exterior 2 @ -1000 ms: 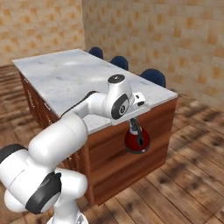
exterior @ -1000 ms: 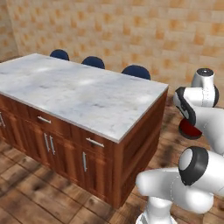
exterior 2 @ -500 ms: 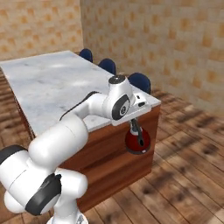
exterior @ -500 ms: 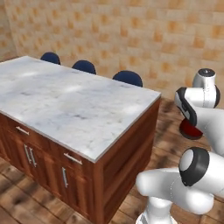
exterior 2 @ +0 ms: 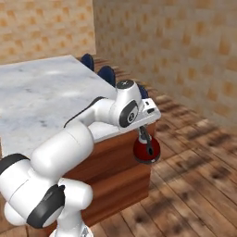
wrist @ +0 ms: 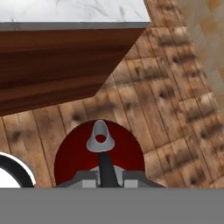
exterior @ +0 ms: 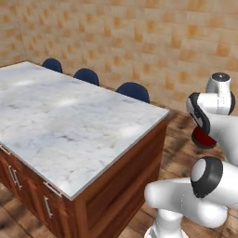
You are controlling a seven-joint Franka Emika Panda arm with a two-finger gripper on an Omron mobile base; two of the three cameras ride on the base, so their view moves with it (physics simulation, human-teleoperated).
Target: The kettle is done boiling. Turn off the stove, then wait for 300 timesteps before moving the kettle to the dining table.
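Hand view shows kettle (wrist: 99, 155) spout; left base view hardly any kettle.

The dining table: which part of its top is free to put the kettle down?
The whole marble top of the dining table is bare, from the corner nearest the kettle back to the edge along the blue chairs. Nothing crowds it.
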